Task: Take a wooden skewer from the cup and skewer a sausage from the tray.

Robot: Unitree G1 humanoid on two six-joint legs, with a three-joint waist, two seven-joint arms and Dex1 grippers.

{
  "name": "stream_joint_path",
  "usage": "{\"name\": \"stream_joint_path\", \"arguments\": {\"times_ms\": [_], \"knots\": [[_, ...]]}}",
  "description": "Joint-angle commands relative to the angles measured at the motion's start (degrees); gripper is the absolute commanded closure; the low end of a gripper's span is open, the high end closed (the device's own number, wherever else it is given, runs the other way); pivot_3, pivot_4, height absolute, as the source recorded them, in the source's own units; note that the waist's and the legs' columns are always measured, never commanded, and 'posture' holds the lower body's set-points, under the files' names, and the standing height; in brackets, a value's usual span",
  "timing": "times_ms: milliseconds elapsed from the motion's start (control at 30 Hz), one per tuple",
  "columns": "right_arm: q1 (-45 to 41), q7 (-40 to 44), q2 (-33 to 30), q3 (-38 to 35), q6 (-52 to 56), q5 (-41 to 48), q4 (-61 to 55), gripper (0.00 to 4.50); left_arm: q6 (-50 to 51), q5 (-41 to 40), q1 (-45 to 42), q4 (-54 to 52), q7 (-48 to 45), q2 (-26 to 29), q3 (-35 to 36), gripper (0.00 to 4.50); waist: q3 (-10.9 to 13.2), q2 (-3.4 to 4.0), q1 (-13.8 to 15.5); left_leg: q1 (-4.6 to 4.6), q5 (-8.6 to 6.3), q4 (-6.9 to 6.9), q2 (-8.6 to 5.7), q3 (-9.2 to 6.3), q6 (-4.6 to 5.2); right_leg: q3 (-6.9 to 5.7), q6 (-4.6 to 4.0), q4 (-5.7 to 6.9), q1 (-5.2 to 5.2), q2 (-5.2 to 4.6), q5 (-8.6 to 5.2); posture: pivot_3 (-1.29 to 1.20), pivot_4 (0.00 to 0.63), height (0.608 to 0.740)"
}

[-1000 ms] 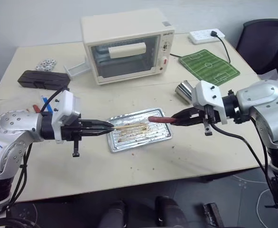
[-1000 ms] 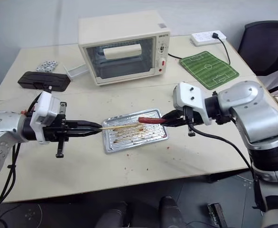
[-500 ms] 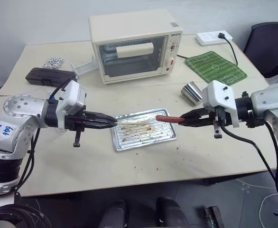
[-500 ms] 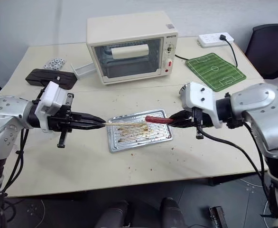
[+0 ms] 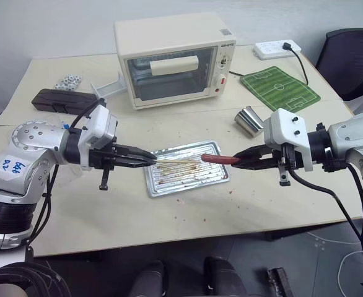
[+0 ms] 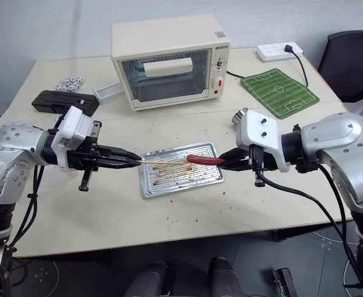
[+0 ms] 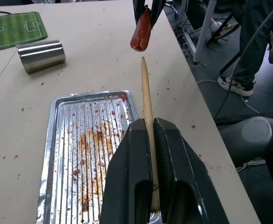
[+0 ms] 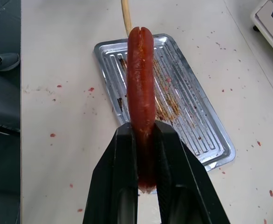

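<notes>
Already you have the fetching done: behind the tray (image 5: pixel 186 171) stands the oven (image 5: pixel 175 59), and to the tray's right the cup (image 5: pixel 248 120) lies on its side, while above the tray the left gripper (image 5: pixel 145 159) is clamped on the wooden skewer (image 5: pixel 176 161) and the right gripper (image 5: pixel 240 163) is clamped on the sausage (image 5: pixel 217 159). What remains for you is the piercing itself, since over the tray the skewer's tip points at the sausage's near end with a small gap showing between them, and they look roughly in line.
</notes>
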Motion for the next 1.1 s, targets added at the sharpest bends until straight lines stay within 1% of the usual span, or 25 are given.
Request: {"name": "stream_joint_path", "arguments": {"times_ms": [33,400,600,800,1100], "knots": [[0.0,-0.4,-1.1,-1.5,-0.9,0.9,-2.0,4.32,-1.0,0.4,-0.9,-0.2,-0.2,-0.1,0.5,4.5,0.0,0.0,0.0,0.0,0.0,0.0,0.0,0.0,0.0,0.0,0.0,0.0,0.0,0.0,0.0,0.0,0.15,0.74],[0.6,-0.7,-1.3,-1.4,-0.9,1.3,-2.7,4.32,-1.4,1.1,-1.5,-0.2,-0.4,-0.7,0.3,4.5,0.0,0.0,0.0,0.0,0.0,0.01,0.0,0.0,0.0,0.0,0.0,0.01,0.0,0.0,0.0,0.0,0.15,0.74],[0.3,-1.1,-0.9,-1.2,-0.7,1.7,-2.9,4.32,-2.2,2.2,-4.4,2.6,-1.1,-0.8,-0.1,4.5,0.0,0.0,0.0,0.0,0.0,0.05,-0.01,0.0,0.0,-0.01,0.0,0.06,0.0,0.01,0.0,0.0,0.15,0.74],[0.7,-2.6,-0.3,-1.5,0.5,3.1,-4.0,4.32,-1.8,2.1,-5.7,2.7,-1.2,-1.4,-0.7,4.5,0.0,0.0,0.0,0.0,0.0,0.04,0.0,0.0,0.0,0.0,0.0,0.07,-0.01,0.02,0.0,0.0,0.15,0.74],[1.5,-3.7,-1.2,-1.5,0.2,3.6,-3.4,4.32,-1.6,2.1,-4.7,2.3,-1.4,-1.0,-0.5,4.5,0.0,0.0,0.0,0.0,0.0,0.06,-0.01,0.0,0.0,0.0,0.0,0.09,0.0,0.01,0.0,0.0,0.15,0.74]]}}
